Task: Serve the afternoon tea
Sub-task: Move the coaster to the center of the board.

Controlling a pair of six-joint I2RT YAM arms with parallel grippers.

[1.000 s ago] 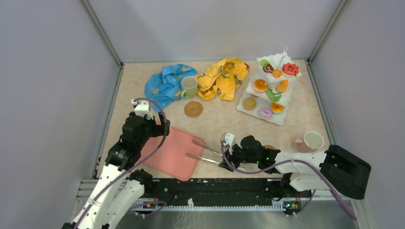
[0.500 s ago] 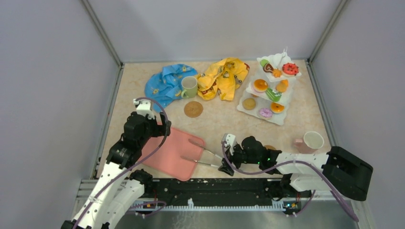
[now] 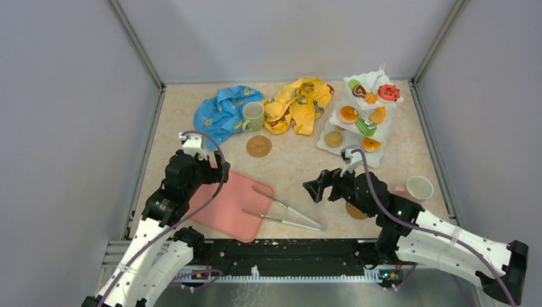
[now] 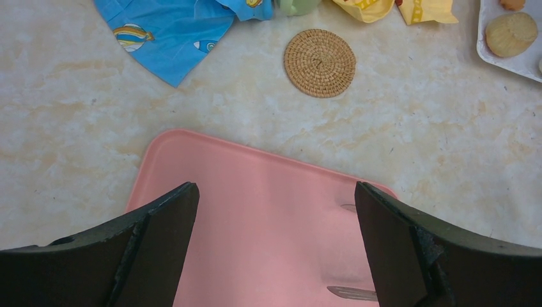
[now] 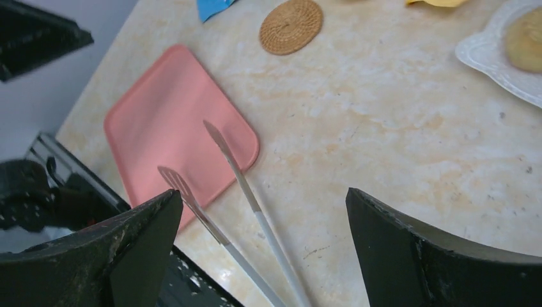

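Observation:
The white three-tier stand point(image 3: 377, 137) with toy pastries point(image 3: 348, 114) stands at the back right. The pale green mug point(image 3: 253, 116) sits between the cloths, with a brown coaster point(image 3: 259, 146) in front of it. The pink mug point(image 3: 419, 188) is at the right, and a second coaster point(image 3: 355, 211) lies partly under my right arm. My left gripper point(image 3: 216, 174) is open and empty above the pink tray point(image 4: 255, 211). My right gripper point(image 3: 317, 185) is open and empty, raised above bare table right of the metal tongs point(image 3: 287, 212).
The tongs point(image 5: 249, 192) lie on the table with their tips on the pink tray point(image 3: 224, 208). Blue cloth point(image 3: 220, 112) and yellow cloth point(image 3: 300, 102) lie at the back. Walls close in on the left, right and back. The stand's bottom tier point(image 5: 492, 64) shows in the right wrist view.
My right gripper has let go of the tongs, risen and swung back to the right. The tongs now lie flat. The left arm has not moved.

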